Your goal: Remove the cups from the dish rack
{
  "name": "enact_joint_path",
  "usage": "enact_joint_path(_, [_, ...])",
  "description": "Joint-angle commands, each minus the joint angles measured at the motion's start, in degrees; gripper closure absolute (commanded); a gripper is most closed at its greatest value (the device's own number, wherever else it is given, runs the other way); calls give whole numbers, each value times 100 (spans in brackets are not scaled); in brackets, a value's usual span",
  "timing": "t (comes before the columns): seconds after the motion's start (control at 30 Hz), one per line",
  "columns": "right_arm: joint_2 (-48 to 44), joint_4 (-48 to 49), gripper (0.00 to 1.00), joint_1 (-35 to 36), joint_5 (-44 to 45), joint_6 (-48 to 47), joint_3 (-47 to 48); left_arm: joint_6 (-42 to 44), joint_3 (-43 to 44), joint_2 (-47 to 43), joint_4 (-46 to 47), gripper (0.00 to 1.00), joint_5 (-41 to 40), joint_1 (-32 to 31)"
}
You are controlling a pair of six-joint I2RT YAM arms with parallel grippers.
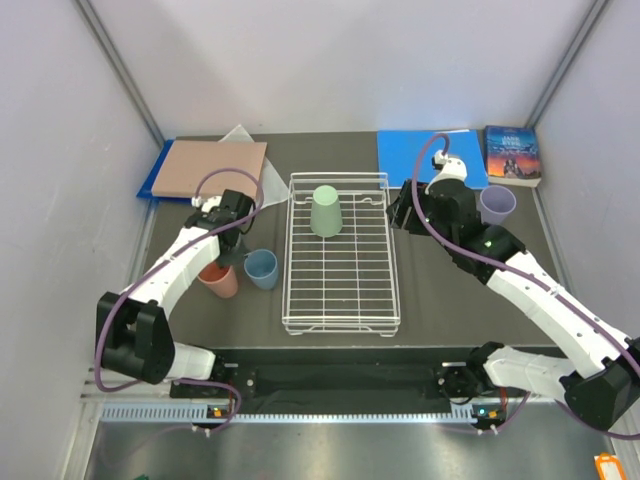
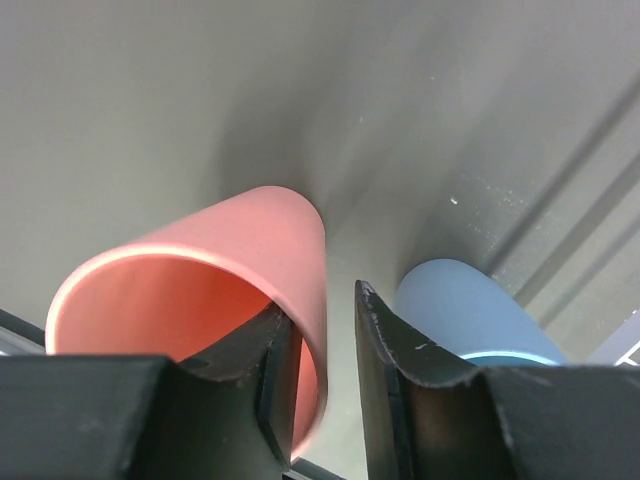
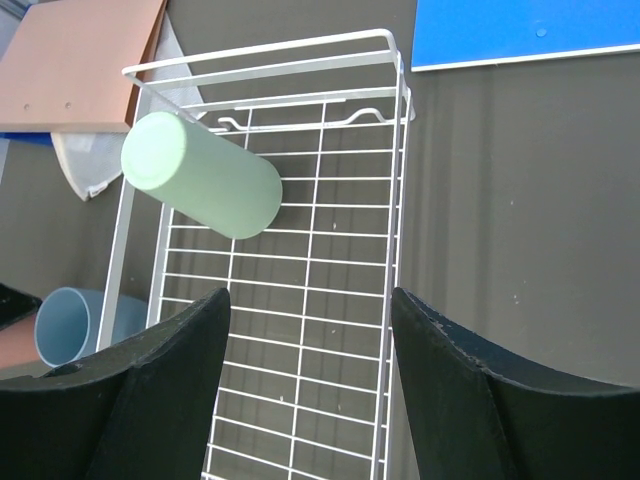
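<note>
In the left wrist view my left gripper straddles the wall of the salmon pink cup. One finger is inside the cup and the other stands outside, with a narrow gap to the wall. The cup stands upright on the table left of the dish rack, beside the light blue cup. A pale green cup stands upside down at the far end of the rack. My right gripper hovers open at the rack's right far side, holding nothing. The lilac cup stands at the far right.
A blue folder and a book lie at the back right. A tan board on another blue folder lies at the back left, with a white plastic piece behind it.
</note>
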Motion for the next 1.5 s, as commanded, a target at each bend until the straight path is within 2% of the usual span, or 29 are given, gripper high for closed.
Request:
enact_joint_path(0.0, [-54,229,35,-13,-28,-28,43,49,111,-164,-38,67,-99,43])
enact_joint_path(0.17, [-71,238,35,-4,-54,15,-1,102,242,-304,-135,63,-178,52])
enact_joint_path(0.3, [-71,256,35,-13,-107,51,16,137,909,-419,-556,44,-266,61])
enact_joint_path(0.33, [-63,264,35,-13,-107,42,33,146,1355,-436,-644,35,-292,52])
enact_joint_path(0.5, [8,291,35,-4,-142,42,113,251,2684,-428,-1233,18,-591,52])
enact_joint_path(0.57, [43,291,35,-4,-142,24,156,304,3010,-488,-1016,16,-400,52])
enact_joint_path(0.7, [78,317,35,-4,-151,-19,209,278,2801,-472,-68,13,812,-53])
enact_joint_path(0.77, [104,273,35,-13,-133,-54,306,313,2704,-253,268,11,973,-351])
enact_joint_path(0.83, [105,229,35,-4,-107,-125,376,409,2739,71,585,9,781,-920])
enact_joint_path(0.93, [43,159,35,-4,-28,-213,385,882,3046,493,848,5,53,-1746])
enact_joint_path(1.03, [8,115,35,-4,25,-222,359,1435,3091,697,1391,1,-117,-2048])
enact_joint_path(1.13, [-36,89,35,-4,86,-257,350,1788,3151,968,1657,1,-12,-2084])
enact_joint_path(1.47, [17,53,35,-22,236,-415,403,1877,3222,1813,1895,1,595,-2093])
